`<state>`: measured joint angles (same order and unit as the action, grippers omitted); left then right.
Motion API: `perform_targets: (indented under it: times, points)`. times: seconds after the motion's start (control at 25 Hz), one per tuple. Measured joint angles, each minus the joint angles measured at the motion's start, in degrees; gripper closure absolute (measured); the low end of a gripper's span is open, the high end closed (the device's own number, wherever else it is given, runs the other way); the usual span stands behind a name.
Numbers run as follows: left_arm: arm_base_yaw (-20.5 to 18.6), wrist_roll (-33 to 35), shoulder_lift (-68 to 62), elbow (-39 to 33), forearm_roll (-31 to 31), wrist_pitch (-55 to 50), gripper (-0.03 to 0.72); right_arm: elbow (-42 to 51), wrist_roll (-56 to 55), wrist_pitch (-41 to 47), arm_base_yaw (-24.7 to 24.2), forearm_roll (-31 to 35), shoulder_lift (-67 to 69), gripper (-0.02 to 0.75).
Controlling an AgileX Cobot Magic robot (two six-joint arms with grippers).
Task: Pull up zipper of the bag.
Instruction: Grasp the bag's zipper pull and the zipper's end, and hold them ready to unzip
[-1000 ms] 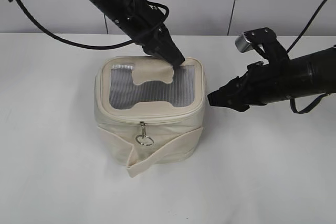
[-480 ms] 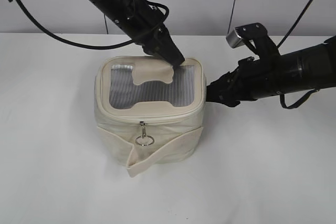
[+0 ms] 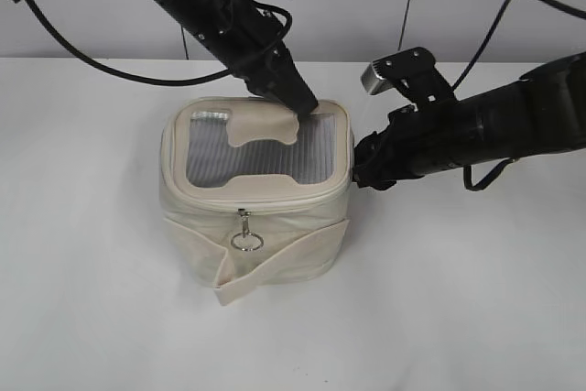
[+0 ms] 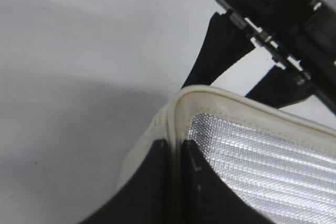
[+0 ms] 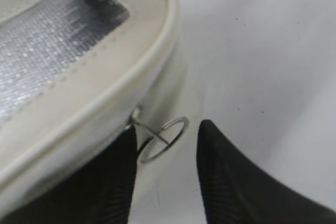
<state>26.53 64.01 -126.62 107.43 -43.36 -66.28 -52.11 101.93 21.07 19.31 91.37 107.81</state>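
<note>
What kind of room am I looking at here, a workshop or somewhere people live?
Probably a robot test lab rather than a home: a bare white table, a plain panelled wall, and two black cabled arms whose left pincer and right pincer work on one cream bag.

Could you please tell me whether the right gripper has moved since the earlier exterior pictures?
Yes. The right gripper has moved left across the table and now sits at the right side of the bag, open around a ring pull.

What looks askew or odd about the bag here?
Nothing damaged. The bag leans slightly, its strap hanging loose at front. The left gripper presses the lid; the right gripper straddles a ring pull.
</note>
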Motion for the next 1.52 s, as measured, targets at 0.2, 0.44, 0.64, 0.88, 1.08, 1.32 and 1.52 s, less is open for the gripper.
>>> perform_targets:
  times: [0.2, 0.44, 0.64, 0.88, 1.08, 1.32, 1.52]
  points:
    - [-0.09, -0.45, 0.00, 0.05, 0.39, 0.25, 0.655, -1.38, -0.06, -3.99, 2.11, 1.64, 1.24, 0.694]
    - [-0.02, -2.21, 0.00, 0.05, 0.49, 0.36, 0.655, 0.89, -2.28, -5.47, 2.26, 1.63, -1.33, 0.729]
    - [-0.02, -3.65, 0.00, 0.05, 0.54, 0.56, 0.655, 7.18, -2.70, -6.67, 2.44, 2.05, -7.21, 0.729]
    - [0.15, -5.58, 0.00, 0.05, 0.56, 0.72, 0.655, 13.18, -3.86, -6.79, 2.44, 3.41, -13.07, 0.729]
    - [0.20, -8.38, 0.00, 0.05, 0.68, 1.08, 0.657, 17.78, -5.51, -3.43, 2.52, 3.73, -17.36, 0.729]
    - [0.42, -13.23, 0.00, 0.05, 1.13, 2.03, 0.658, 20.61, -8.70, 0.92, 5.34, 3.29, -19.26, 0.729]
    - [0.48, -16.52, 0.00, 0.05, 0.90, 2.51, 0.658, 21.22, -10.12, 0.63, 11.17, 4.06, -19.26, 0.729]
